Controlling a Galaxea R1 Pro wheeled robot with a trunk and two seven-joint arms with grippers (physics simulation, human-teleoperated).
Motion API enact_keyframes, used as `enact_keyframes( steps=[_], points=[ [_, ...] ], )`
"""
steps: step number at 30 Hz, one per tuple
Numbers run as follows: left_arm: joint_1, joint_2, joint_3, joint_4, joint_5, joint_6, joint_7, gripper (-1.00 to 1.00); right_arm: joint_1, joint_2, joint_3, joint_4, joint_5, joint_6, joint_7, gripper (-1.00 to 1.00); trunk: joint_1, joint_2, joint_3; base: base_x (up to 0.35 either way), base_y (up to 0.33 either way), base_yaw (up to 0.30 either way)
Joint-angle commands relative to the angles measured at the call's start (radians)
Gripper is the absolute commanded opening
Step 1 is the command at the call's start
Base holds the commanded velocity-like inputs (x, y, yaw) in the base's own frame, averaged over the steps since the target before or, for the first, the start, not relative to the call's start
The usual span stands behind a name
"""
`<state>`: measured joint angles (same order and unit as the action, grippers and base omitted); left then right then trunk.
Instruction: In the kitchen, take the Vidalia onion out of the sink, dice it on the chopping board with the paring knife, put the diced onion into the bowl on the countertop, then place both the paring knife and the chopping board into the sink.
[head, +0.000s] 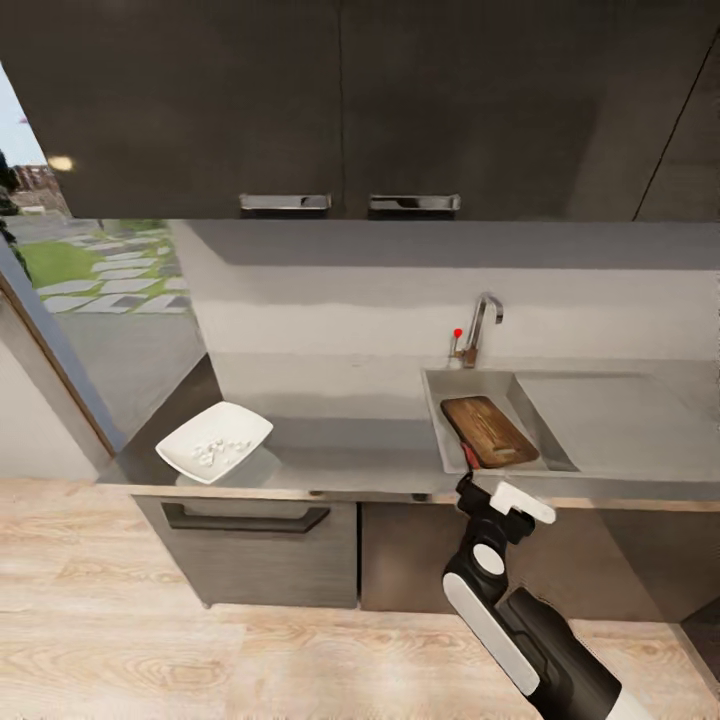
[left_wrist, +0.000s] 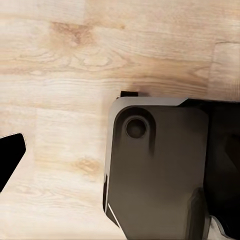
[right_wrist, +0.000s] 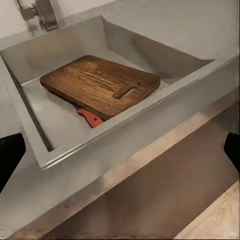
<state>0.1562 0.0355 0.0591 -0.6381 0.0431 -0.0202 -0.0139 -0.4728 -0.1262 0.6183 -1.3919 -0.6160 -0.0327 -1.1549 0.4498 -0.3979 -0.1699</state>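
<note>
The chopping board (head: 489, 430) (right_wrist: 100, 85) lies tilted inside the sink (head: 437, 400) (right_wrist: 45, 115). A reddish handle of the paring knife (head: 469, 456) (right_wrist: 91, 118) sticks out from under the board's near edge; its blade is hidden. The white bowl (head: 190, 440) stands at the left end of the countertop (head: 340, 440) with small white diced onion pieces (head: 222, 450) in it. My right gripper (head: 500, 497) (right_wrist: 120, 155) hovers open just in front of the sink's front rim, holding nothing. My left gripper (left_wrist: 120, 160) points down at the floor, its finger (left_wrist: 10, 160) at the view's edge, open.
A chrome tap (head: 482, 328) with a red knob stands behind the sink, and the drainboard (head: 620, 410) lies to its right. Dark wall cabinets (head: 350, 100) hang above the counter, with drawers (head: 250, 550) below. The left wrist view shows wooden floor (left_wrist: 60, 65) and my dark base (left_wrist: 160, 170).
</note>
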Motion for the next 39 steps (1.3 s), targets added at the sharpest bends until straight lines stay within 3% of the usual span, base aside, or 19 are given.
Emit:
enact_keyframes(
  steps=[1, 8, 10, 11, 13, 15, 18, 21, 24, 25, 27, 28, 30, 33, 37, 38, 39],
  points=[
    [0.000, 0.000, 0.001, -0.001, 0.004, -0.001, -0.001, 1.00, 0.006, -0.006, 0.004, -0.001, -0.005, -0.010, -0.005, 1.00, 0.000, -0.002, -0.002, -0.245, 0.097, 0.000],
    [0.000, 0.000, 0.001, 0.000, 0.004, -0.001, -0.001, 1.00, 0.057, -0.031, 0.015, 0.003, -0.003, -0.055, -0.004, 1.00, 0.000, -0.002, -0.002, -0.246, 0.098, 0.000],
    [0.000, 0.000, 0.001, 0.000, 0.004, -0.001, -0.001, 1.00, 0.068, -0.045, 0.059, 0.010, -0.002, -0.070, -0.003, 1.00, 0.000, -0.002, -0.002, -0.245, 0.095, 0.000],
    [0.000, 0.000, 0.001, -0.001, 0.004, -0.001, -0.001, 1.00, 0.071, -0.070, 0.106, 0.018, -0.003, -0.090, -0.003, 1.00, 0.000, -0.002, -0.002, -0.159, 0.061, 0.000],
    [0.000, 0.001, 0.001, -0.001, 0.004, -0.001, -0.001, 1.00, 0.073, -0.089, 0.158, 0.042, -0.004, -0.119, -0.002, 1.00, 0.000, -0.002, -0.002, -0.083, 0.032, 0.000],
    [0.000, 0.001, 0.001, -0.001, 0.004, -0.001, -0.001, 1.00, 0.074, -0.096, 0.225, 0.128, -0.006, -0.154, 0.003, 1.00, 0.000, -0.002, -0.002, -0.031, 0.012, 0.000],
    [0.000, 0.001, 0.001, -0.002, 0.004, -0.001, -0.001, 1.00, 0.074, -0.096, 0.275, 0.264, -0.018, -0.210, 0.029, 1.00, 0.000, -0.002, -0.002, -0.008, 0.003, 0.000],
    [0.000, 0.001, 0.001, 0.000, 0.004, -0.001, -0.001, 1.00, 0.074, -0.093, 0.291, 0.450, -0.068, -0.261, 0.180, 1.00, 0.000, -0.002, -0.002, -0.001, 0.000, 0.000],
    [0.000, 0.001, 0.001, 0.000, 0.004, -0.001, -0.001, 1.00, 0.075, -0.090, 0.293, 0.636, -0.158, -0.271, 0.403, 1.00, 0.000, -0.002, -0.002, 0.000, 0.000, 0.000],
    [0.000, 0.001, 0.001, 0.000, 0.004, -0.001, -0.001, 1.00, 0.075, -0.086, 0.293, 0.721, -0.193, -0.273, 0.518, 1.00, 0.000, -0.002, -0.002, 0.000, 0.000, 0.000],
    [0.000, 0.001, 0.001, 0.000, 0.004, -0.001, -0.001, 1.00, 0.077, -0.074, 0.293, 0.840, -0.221, -0.275, 0.668, 1.00, 0.000, -0.002, -0.002, 0.000, 0.000, 0.000],
    [0.000, 0.001, 0.001, 0.000, 0.004, -0.001, -0.001, 1.00, 0.079, -0.057, 0.293, 0.938, -0.231, -0.276, 0.769, 1.00, 0.000, -0.002, -0.002, 0.000, 0.000, 0.000],
    [0.000, 0.001, 0.001, 0.001, 0.004, -0.001, -0.001, 1.00, 0.081, -0.019, 0.292, 1.101, -0.239, -0.294, 0.909, 1.00, 0.000, -0.002, -0.002, 0.000, 0.000, 0.000],
    [0.000, 0.000, 0.001, 0.001, 0.004, -0.001, -0.001, 1.00, 0.081, 0.022, 0.292, 1.290, -0.241, -0.329, 1.079, 1.00, 0.000, -0.002, -0.002, 0.000, 0.000, 0.000],
    [0.000, 0.000, 0.001, 0.000, 0.004, -0.001, -0.001, 1.00, 0.109, 0.030, 0.290, 1.363, -0.240, -0.322, 1.230, 1.00, 0.000, -0.002, -0.002, 0.000, 0.000, 0.000],
    [0.000, 0.001, 0.002, -0.001, 0.004, -0.001, -0.001, 1.00, 0.191, 0.039, 0.291, 1.372, -0.240, -0.292, 1.264, 1.00, 0.000, -0.002, -0.002, 0.000, 0.000, 0.000],
    [0.000, 0.001, 0.002, -0.002, 0.004, 0.000, -0.001, 1.00, 0.217, 0.043, 0.290, 1.372, -0.240, -0.273, 1.265, 1.00, 0.000, -0.002, -0.002, 0.000, 0.000, 0.000]
  ],
)
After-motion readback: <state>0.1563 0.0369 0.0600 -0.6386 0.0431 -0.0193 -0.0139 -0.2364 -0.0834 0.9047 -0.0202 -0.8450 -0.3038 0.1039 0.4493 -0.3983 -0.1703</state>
